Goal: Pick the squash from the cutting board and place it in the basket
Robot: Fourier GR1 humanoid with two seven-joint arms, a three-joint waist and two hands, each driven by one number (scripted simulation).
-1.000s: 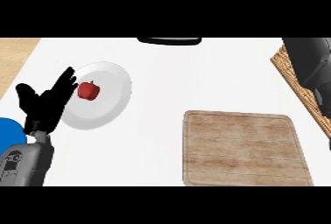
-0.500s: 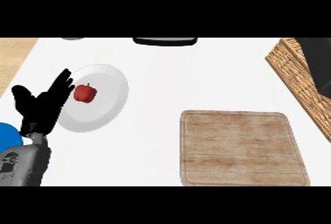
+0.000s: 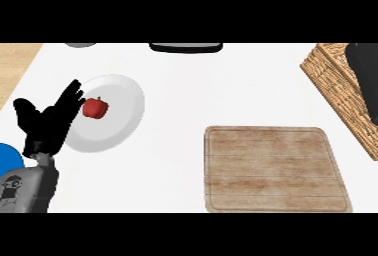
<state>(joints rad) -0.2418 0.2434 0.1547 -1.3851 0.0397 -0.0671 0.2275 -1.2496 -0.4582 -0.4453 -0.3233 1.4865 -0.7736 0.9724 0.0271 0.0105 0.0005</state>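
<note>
The wooden cutting board [image 3: 273, 170] lies at the lower right with nothing on it. No squash shows anywhere. The wicker basket [image 3: 336, 85] is cut off by the right edge. A dark shape [image 3: 365, 70] above it looks like part of my right arm or hand, and most of it is out of view. My left hand [image 3: 46, 125] stays open at the left edge, fingers up, in front of the white plate.
A white plate [image 3: 118, 115] at the left holds a small red bell pepper [image 3: 95, 107]. A dark object [image 3: 186, 47] and a grey one [image 3: 80, 44] sit at the counter's far edge. Something blue [image 3: 9, 157] shows by my left forearm.
The dark shape over the basket has drawn back toward the right edge, so more wicker shows. The left hand, plate and board keep their places.
</note>
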